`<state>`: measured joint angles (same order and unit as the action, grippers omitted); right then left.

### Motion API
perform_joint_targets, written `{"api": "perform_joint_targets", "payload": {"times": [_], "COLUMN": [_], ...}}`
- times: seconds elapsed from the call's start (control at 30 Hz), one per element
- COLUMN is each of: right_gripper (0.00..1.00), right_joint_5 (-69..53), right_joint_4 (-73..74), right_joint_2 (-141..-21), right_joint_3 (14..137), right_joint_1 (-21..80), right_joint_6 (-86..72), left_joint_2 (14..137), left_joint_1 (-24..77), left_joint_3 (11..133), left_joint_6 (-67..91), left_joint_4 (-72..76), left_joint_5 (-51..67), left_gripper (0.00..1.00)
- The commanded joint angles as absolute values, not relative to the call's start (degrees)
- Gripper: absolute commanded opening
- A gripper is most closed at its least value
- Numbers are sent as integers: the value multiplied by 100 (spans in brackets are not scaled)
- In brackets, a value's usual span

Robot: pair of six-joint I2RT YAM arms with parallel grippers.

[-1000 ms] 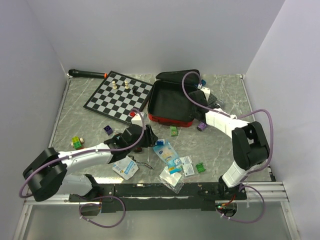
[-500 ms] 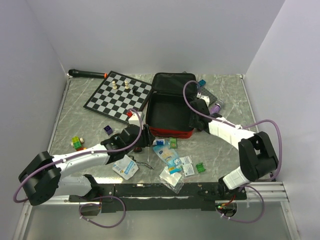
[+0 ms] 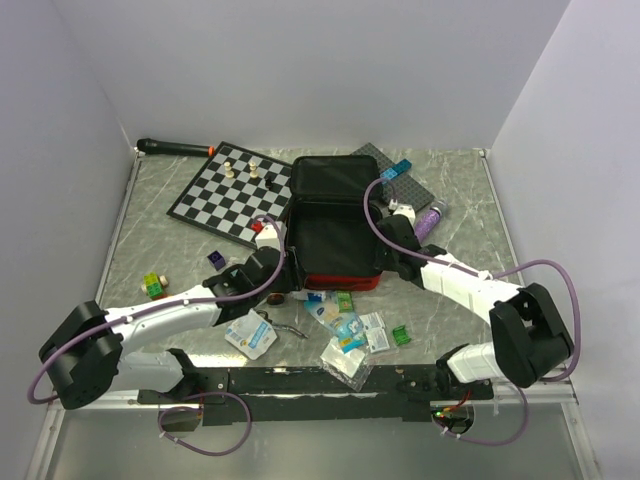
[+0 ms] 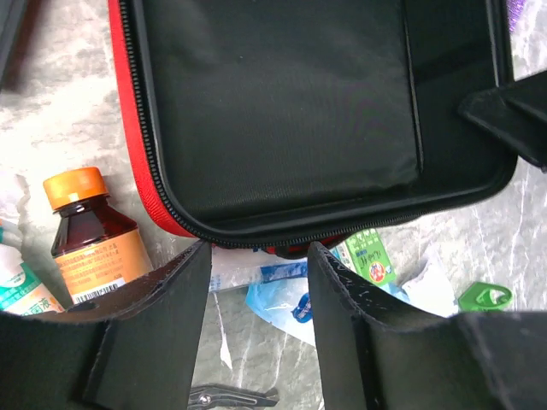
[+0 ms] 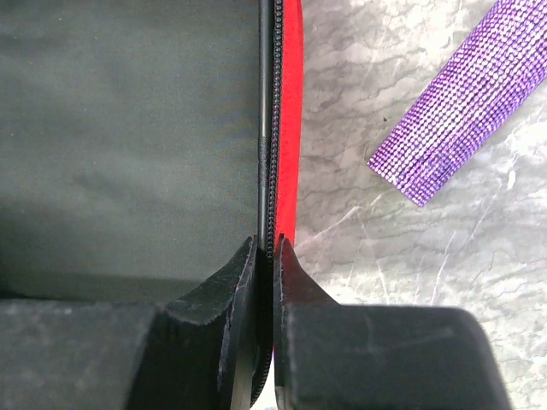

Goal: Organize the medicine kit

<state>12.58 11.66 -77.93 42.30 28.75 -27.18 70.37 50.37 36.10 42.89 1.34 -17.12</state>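
Down at the near edge, a scatter of sachets in blue and white lies on the worktop, with a white pouch to their left; their print is too small to read. The left wrist view picks up an amber bottle with an orange cap, its label lines illegible, and a green packet whose lettering cannot be made out either. The left claw hovers with its jaws apart, the near zip edge of the medicine kit just ahead of its tips. The kit sits mid-worktop, opened, black lining up, red rim showing. On its right wall the right claw is pinched tight on the zip edge. Just beyond that, a purple glitter cylinder lies on the grey marbled surface. Left of the kit is the chessboard, a few pieces standing on it. At the back left lies a black-handled tool. Plain white walls close in the three far sides.
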Motion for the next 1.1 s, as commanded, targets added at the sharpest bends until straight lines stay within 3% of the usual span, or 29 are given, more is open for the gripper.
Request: {"api": "perform_joint_targets", "payload": {"times": [0.0, 0.53, 0.63, 0.73, 0.83, 1.0, 1.07], "right_gripper": [0, 0, 32, 52, 60, 63, 63], "right_joint_5": [571, 272, 395, 623, 878, 1169, 1082], "right_joint_4": [1714, 1907, 2135, 2381, 2609, 2909, 2892], "right_joint_2": [-7805, -7322, -7172, -6979, -6847, -6532, -6215], "right_joint_3": [3929, 3620, 3779, 3972, 4218, 4649, 4693], "right_joint_1": [3059, 3129, 3138, 3129, 3129, 3129, 3146], "right_joint_6": [-3093, -3516, -3419, -3349, -3252, -3208, -3129], "left_joint_2": [7163, 7532, 7340, 6936, 6514, 6100, 6038], "left_joint_1": [4992, 4526, 4509, 4509, 4500, 4290, 4079], "left_joint_3": [4016, 4342, 4377, 4342, 4342, 4456, 4439], "left_joint_6": [4535, 4368, 4517, 4631, 4693, 4781, 4790], "left_joint_4": [9, -263, -570, -773, -1010, -1599, -1801], "left_joint_5": [-1995, -1863, -2047, -2267, -2548, -2874, -2734], "left_gripper": [54, 54, 55, 59, 61, 66, 73]}}
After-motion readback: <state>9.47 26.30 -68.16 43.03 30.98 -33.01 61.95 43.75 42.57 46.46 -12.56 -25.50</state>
